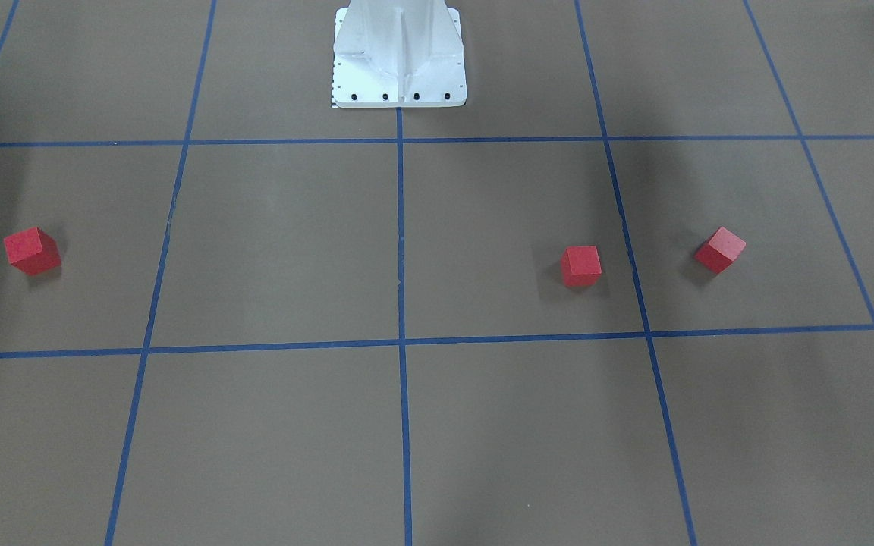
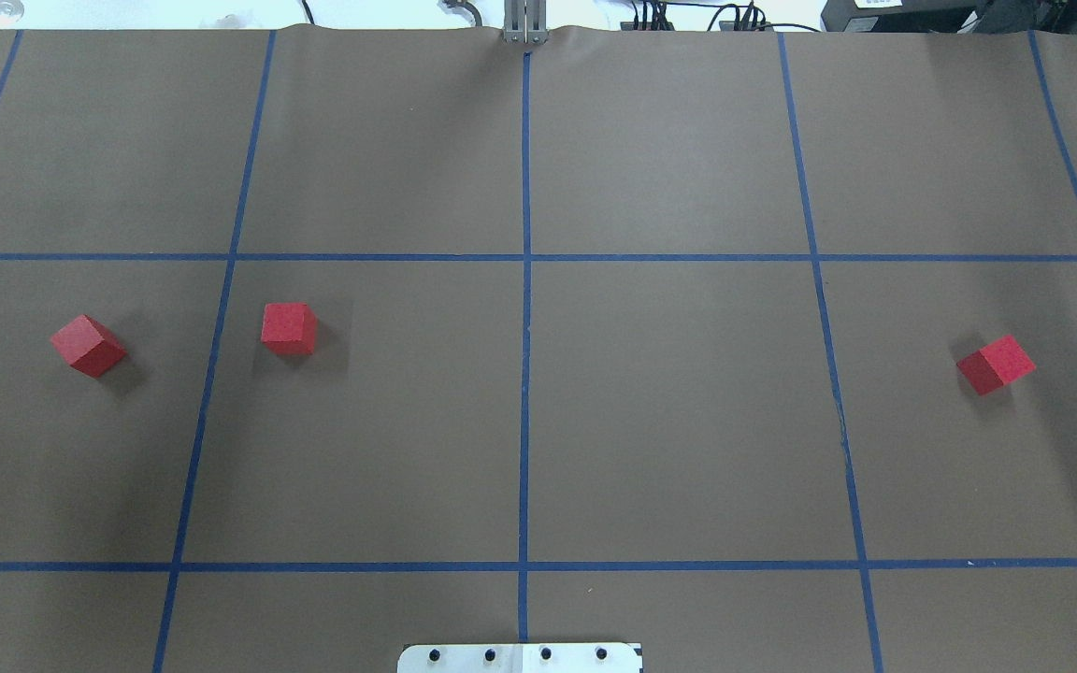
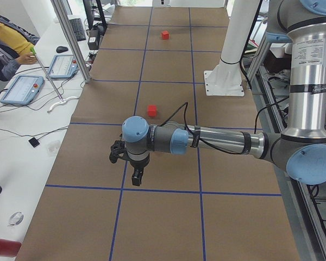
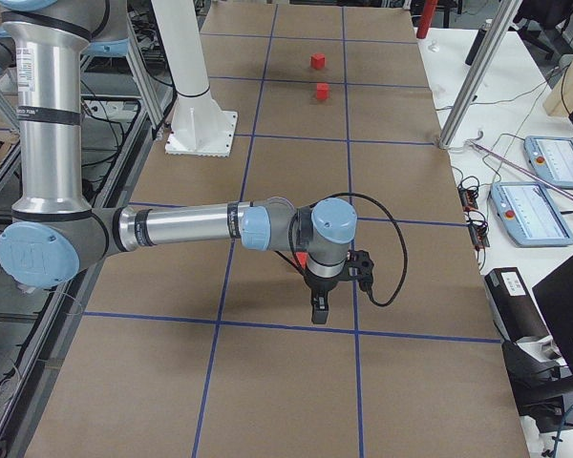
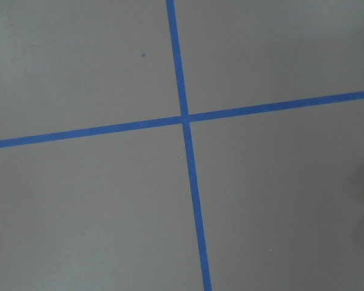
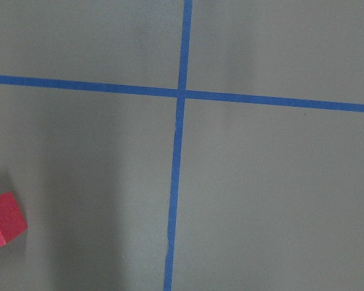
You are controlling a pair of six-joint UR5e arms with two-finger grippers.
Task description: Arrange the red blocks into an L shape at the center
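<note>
Three red blocks (image 2: pixel 288 328) are sitting well apart on the blue-taped table (image 2: pixel 669 421), none touching. Seen from overhead, two are lying at nine o'clock of centre, the outermost block (image 2: pixel 88 345) one tape line beyond its neighbour. The third block (image 2: pixel 996 365) is lying at three o'clock. Two arms are reaching over the table; whether the left gripper (image 3: pixel 136 176) or right gripper (image 4: pixel 320 307) is released or clenched, I cannot tell.

Left arm (image 3: pixel 223 140) and right arm (image 4: pixel 181 227): silver tubes, pale-blue joint caps. Black cables loop behind the black left gripper (image 3: pixel 136 179) and right gripper (image 4: pixel 319 313). White pedestal (image 1: pixel 399 61), black screws.
</note>
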